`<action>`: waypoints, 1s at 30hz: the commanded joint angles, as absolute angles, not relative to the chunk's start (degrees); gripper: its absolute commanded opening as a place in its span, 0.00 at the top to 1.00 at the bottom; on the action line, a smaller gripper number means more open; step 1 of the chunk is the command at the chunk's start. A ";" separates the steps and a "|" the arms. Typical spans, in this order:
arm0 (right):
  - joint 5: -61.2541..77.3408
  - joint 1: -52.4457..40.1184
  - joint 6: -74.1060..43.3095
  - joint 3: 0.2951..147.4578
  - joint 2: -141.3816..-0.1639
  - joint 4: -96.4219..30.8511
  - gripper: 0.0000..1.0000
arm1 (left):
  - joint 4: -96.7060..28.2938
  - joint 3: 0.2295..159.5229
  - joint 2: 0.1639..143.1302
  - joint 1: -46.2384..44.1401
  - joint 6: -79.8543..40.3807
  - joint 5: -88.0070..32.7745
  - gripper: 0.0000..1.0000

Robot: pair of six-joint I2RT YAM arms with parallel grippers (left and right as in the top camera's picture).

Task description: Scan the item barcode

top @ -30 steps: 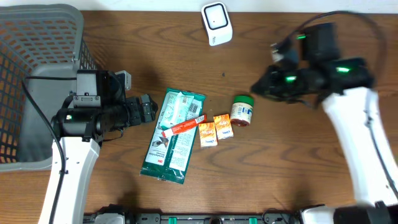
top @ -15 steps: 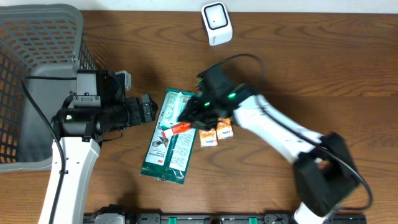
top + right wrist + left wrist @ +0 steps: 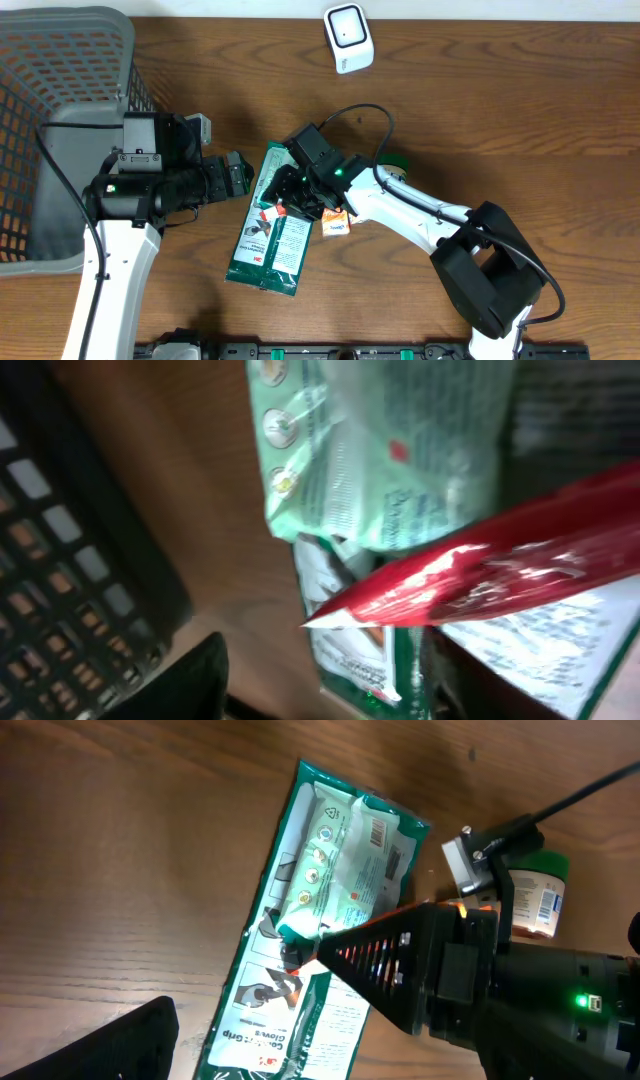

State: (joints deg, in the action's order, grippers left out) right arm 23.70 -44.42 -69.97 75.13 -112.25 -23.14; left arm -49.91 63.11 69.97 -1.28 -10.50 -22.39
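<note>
The right gripper [image 3: 288, 200] hangs over the middle of the table, jaws spread either side of the red sachet [image 3: 500, 575], which lies across the green package [image 3: 272, 240] (not pinched, judging by the wrist view). The left gripper [image 3: 238, 172] sits just left of the package, jaws released, empty. The scanner [image 3: 348, 38] stands at the far edge.

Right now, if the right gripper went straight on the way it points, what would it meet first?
Most likely the red stick packet, which lies right ahead of the right gripper on the green package. Depth is hard to judge.
</note>
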 commanded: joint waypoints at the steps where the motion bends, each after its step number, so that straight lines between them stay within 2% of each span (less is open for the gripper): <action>1: 18.83 -45.08 -71.96 74.76 -112.62 -23.40 0.41 | -50.04 63.99 70.00 -1.04 -10.35 -22.92 0.05; 7: 15.92 -47.75 -75.05 74.76 -112.62 -23.40 0.44 | -50.04 63.99 70.00 -1.04 -10.35 -22.92 0.06; 9: 15.00 -48.53 -75.20 74.76 -112.62 -23.59 0.42 | -50.04 63.99 70.00 -1.04 -10.35 -22.92 0.06; 13: 13.87 -50.13 -76.27 74.76 -112.62 -23.68 0.49 | -50.04 63.99 70.00 -1.04 -10.35 -22.92 0.06; 18: 9.85 -50.35 -76.77 74.72 -112.64 -24.93 0.51 | -50.04 63.99 70.00 -1.04 -10.35 -22.92 0.06; 24: 8.16 -50.37 -83.94 73.06 -112.64 -25.47 0.47 | -50.04 63.99 70.00 -1.04 -10.35 -22.92 0.06; 30: 6.96 -50.35 -84.62 72.29 -112.64 -25.10 0.41 | -50.04 63.99 70.00 -1.04 -10.35 -22.92 0.06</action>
State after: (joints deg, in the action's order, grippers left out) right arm 9.34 -50.02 -82.54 72.62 -112.25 -25.04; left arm -49.91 63.11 70.00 -1.28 -10.50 -22.41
